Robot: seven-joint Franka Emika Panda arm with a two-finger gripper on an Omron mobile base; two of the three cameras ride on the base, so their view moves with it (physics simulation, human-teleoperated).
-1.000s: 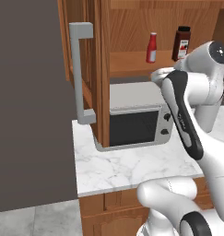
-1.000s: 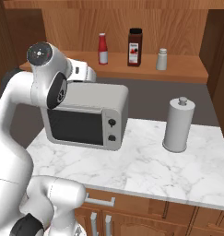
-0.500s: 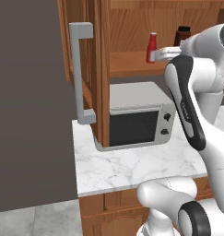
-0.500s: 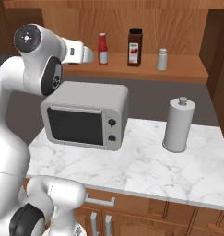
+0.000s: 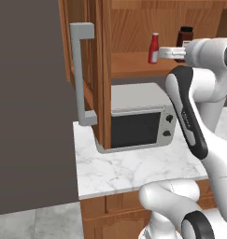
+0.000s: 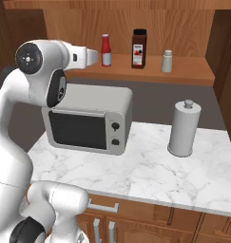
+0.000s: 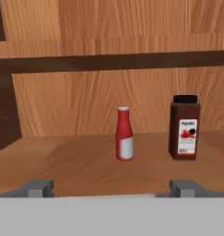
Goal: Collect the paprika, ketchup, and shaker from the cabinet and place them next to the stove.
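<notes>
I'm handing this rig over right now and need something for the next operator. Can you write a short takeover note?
Gripper: open, empty, raised to the cabinet shelf and facing the ketchup.
Ketchup, paprika and shaker all stand upright on the shelf, in that order from left to right in the right base view, apart from each other.
Cabinet door is open.
Done: door opened, arm lifted to the shelf.
Left: pick up all three and set them next to the stove.

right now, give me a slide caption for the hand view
Open fingers face the cabinet shelf, ketchup centred ahead, paprika beside it.
</notes>
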